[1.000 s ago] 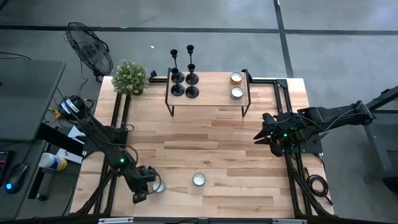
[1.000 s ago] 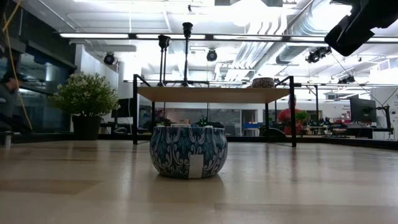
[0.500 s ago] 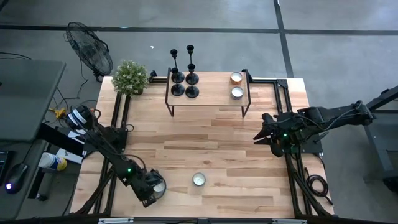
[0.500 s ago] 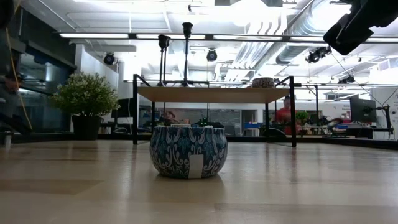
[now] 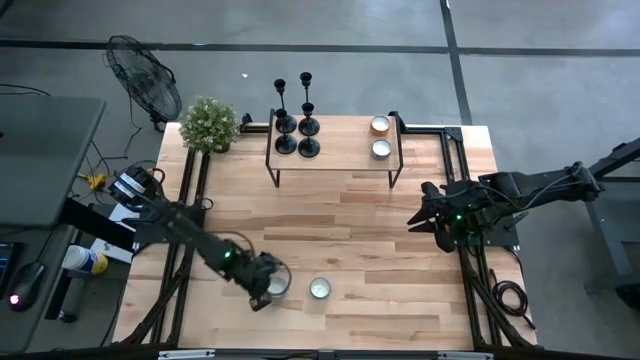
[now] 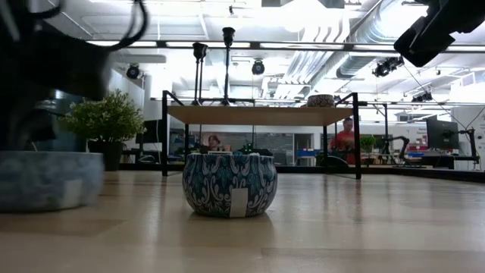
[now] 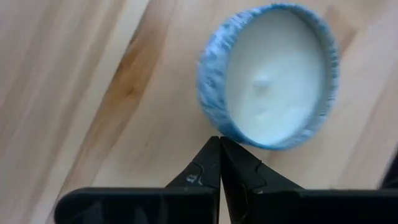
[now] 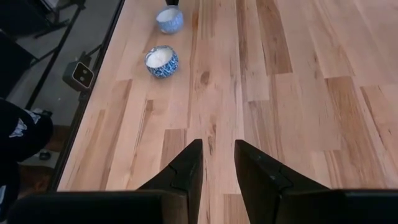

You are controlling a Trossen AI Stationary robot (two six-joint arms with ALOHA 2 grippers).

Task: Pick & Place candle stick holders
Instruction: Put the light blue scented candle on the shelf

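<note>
The left pincer (image 7: 219, 163), fingers pressed together, sits just beside a blue candle tin (image 7: 268, 73). The candlesticks (image 5: 296, 120) stand far beyond it on the raised shelf (image 5: 335, 160); it should open before reaching them. The right pincer (image 8: 217, 163) waits slightly parted.

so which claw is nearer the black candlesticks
Neither clearly. The left claw is by the near edge; the right claw is mid-table; the candlesticks stand on the far shelf.
</note>
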